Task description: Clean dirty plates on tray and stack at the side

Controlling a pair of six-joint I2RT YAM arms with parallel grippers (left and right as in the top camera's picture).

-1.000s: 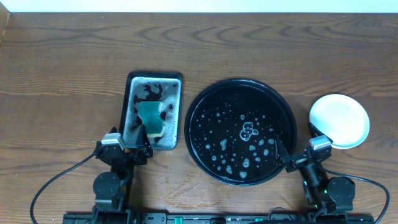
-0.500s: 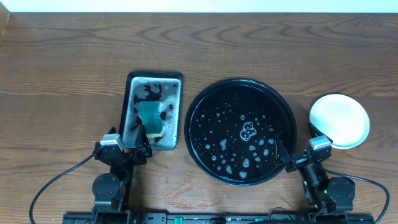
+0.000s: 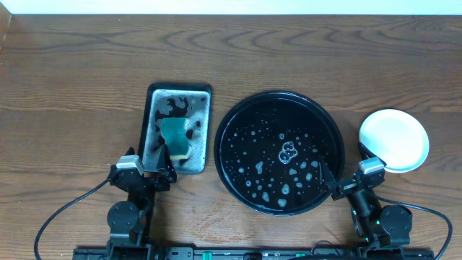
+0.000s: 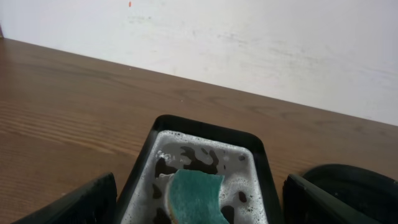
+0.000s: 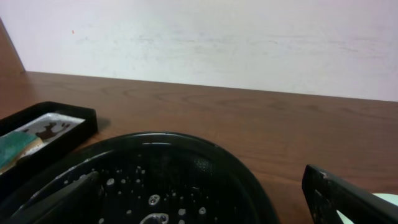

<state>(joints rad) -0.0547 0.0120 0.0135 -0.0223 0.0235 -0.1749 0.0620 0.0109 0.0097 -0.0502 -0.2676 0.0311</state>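
Black glossy tray (image 3: 242, 119) is sitting mid-counter (image 3: 72, 72) holding no plates, only scattered suds (image 3: 289, 153). The plates (image 3: 394, 140) are sitting as a pale stack just right of it, so I'm reading the job as basically finished. I can't count the stack from above or check the lower ones for red. Left claw (image 4: 199, 204) is hanging released in front of the small sudsy tray (image 3: 178, 87) with the green sponge (image 3: 175, 139) in it. Right claw (image 5: 202, 200) is also gaping, gripping nothing, facing across the big tray. The main risk I'm seeing is that the stack's near edge is sitting right beside the right claw, overlapping it in the overhead view. Any outward swing of that arm risks clipping the stack and sliding or toppling it. Wet plastic is likely making those plates slippery, so a light knock could shift them. The suds on the tray are looking shallow, and a bump there could be slopping them onto the wood.
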